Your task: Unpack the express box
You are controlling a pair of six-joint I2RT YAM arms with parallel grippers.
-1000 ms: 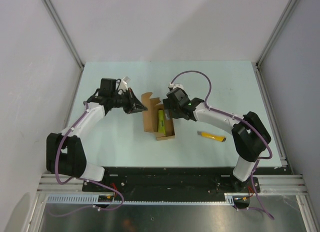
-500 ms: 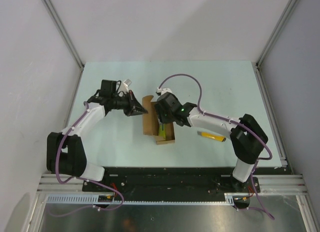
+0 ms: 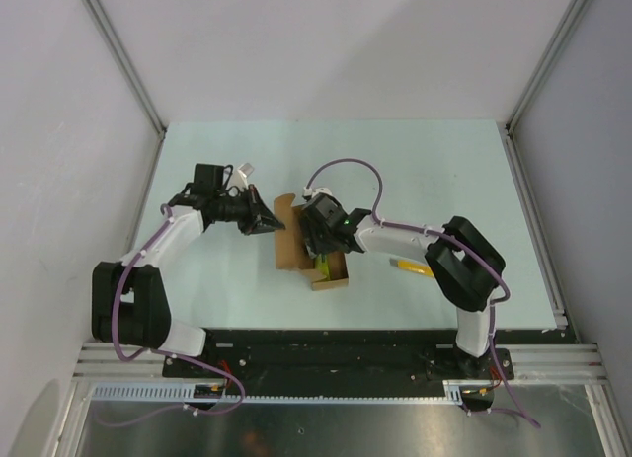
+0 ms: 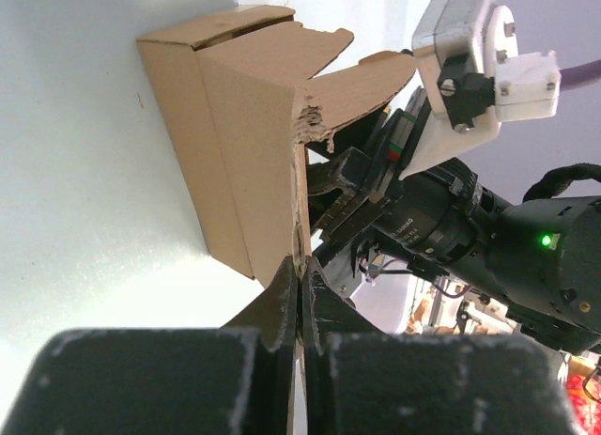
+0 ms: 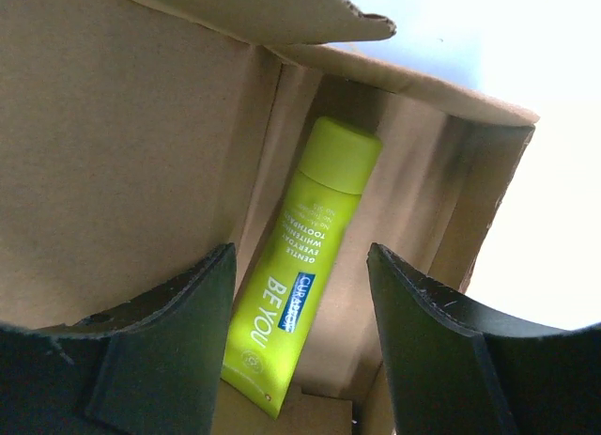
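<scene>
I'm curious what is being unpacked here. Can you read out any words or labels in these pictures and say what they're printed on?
"BE YOU": big letters on the tube in the box.
"CURAPROX": blue patch, same tube.
"GENTLE EVERYDAY WHITENING TOOTHPASTE": small lines, same tube.
White print on the camera lens: too small to read.

top: high, downward | wrists: close | all share express box — left from outside, right into it
</scene>
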